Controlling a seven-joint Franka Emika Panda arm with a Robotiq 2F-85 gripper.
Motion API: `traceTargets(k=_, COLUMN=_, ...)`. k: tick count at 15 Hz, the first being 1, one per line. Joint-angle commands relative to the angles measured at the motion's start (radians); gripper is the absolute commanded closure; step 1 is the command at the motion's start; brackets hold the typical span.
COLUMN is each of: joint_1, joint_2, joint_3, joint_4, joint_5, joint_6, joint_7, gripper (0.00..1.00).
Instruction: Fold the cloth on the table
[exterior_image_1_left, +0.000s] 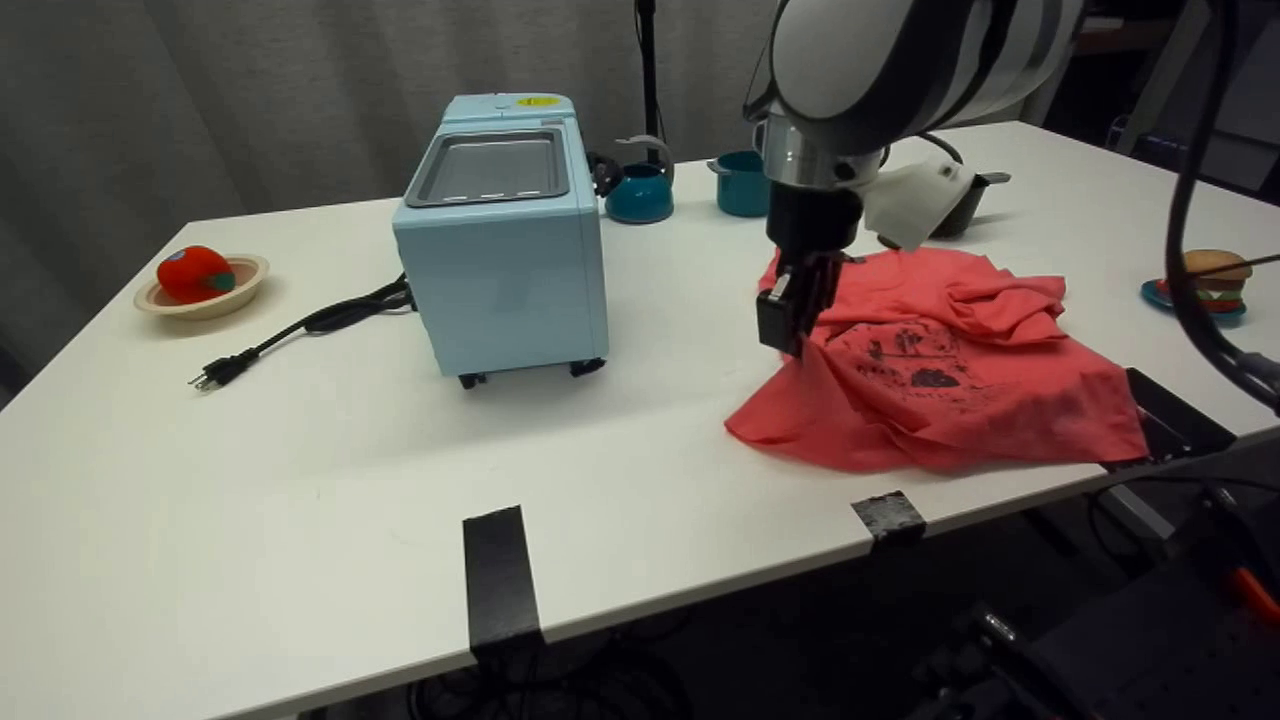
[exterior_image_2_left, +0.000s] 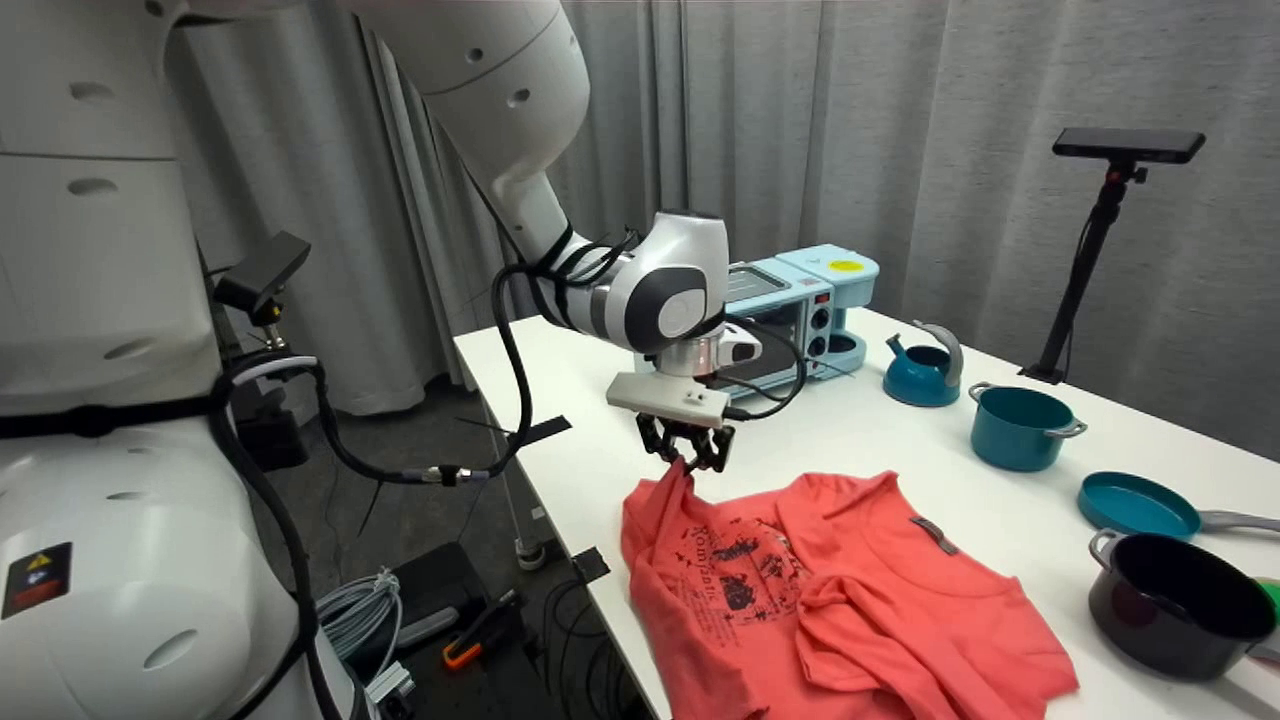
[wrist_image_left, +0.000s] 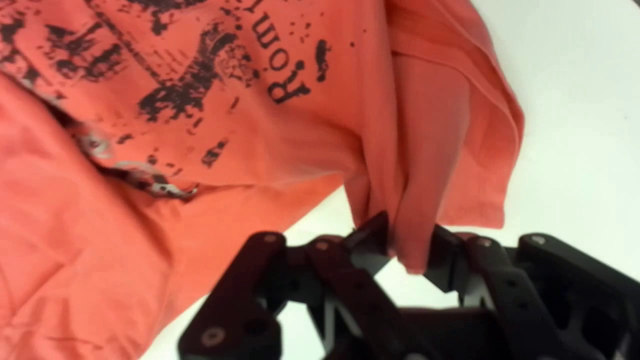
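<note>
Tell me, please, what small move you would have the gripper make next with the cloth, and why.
I would probably lift slightly and carry the pinch inward over the print: the gripper holds the cloth at its border, where it rises in a peak, while most of it lies on the table, print facing up.

Lab (robot arm (exterior_image_2_left: 505, 105), mounted camera (exterior_image_2_left: 1130, 145))

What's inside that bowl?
A round red thing with green at one end sits in the bowl. It covers most of the bottom, so I can't tell if anything's hidden underneath.
</note>
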Motion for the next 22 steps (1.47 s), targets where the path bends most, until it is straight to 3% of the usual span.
traceTargets(k=1, joint_1=-0.028, joint_2=-0.050, joint_3=-0.049, joint_4=0.042, joint_5=-0.001, joint_6=-0.008, joint_7=-0.018, gripper=0.98)
traceTargets(k=6, joint_1=-0.023, joint_2=-0.026, joint_3=-0.140, joint_4=0.150, joint_5=-0.110, joint_6=0.054, joint_7=0.099, gripper=0.98)
traceTargets(k=14, joint_1=0.037, joint_2=0.117, joint_3=-0.298, joint_4=0.373, joint_5=-0.462, joint_6=0.124, joint_7=0.519, gripper=0.98)
traceTargets(k=15, joint_1=0.048, joint_2=0.134, joint_3=-0.313, joint_4=0.395, joint_5=-0.487, joint_6=0.114, joint_7=0.561, gripper=0.65)
traceTargets(k=16, joint_1=0.058, joint_2=0.151, joint_3=-0.324, joint_4=0.412, joint_5=-0.502, joint_6=0.104, joint_7=0.592, gripper=0.64)
traceTargets(k=19, joint_1=0.089, joint_2=0.169, joint_3=-0.348, joint_4=0.415, joint_5=-0.525, joint_6=0.111, joint_7=0.646, gripper=0.42)
traceTargets(k=22, joint_1=0.091, joint_2=0.126, joint_3=-0.309, joint_4=0.344, joint_5=-0.470, joint_6=0.080, joint_7=0.589, gripper=0.19)
